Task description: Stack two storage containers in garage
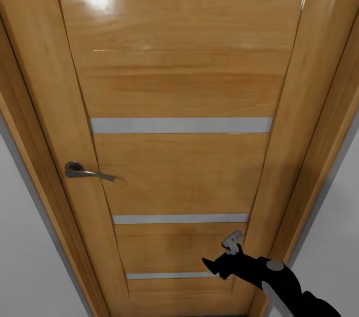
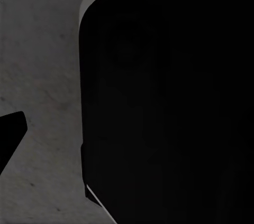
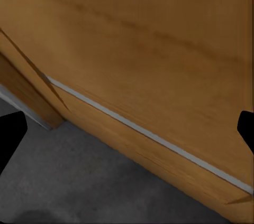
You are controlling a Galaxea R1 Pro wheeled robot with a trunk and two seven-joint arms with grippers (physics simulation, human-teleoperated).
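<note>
The two storage containers are out of view. A wooden panel door with grey inlay strips stands shut right in front of me. My right gripper hovers open and empty just before the door's lower panel, near its right edge. In the right wrist view the right gripper has its dark fingertips spread to the frame's edges, facing the door's bottom and the dark grey floor. In the left wrist view one fingertip of my left gripper hangs over grey floor beside a large black body.
A metal lever handle sits on the door's left side. The wooden door frame borders it on both sides, with plain grey-white wall beyond at left and right.
</note>
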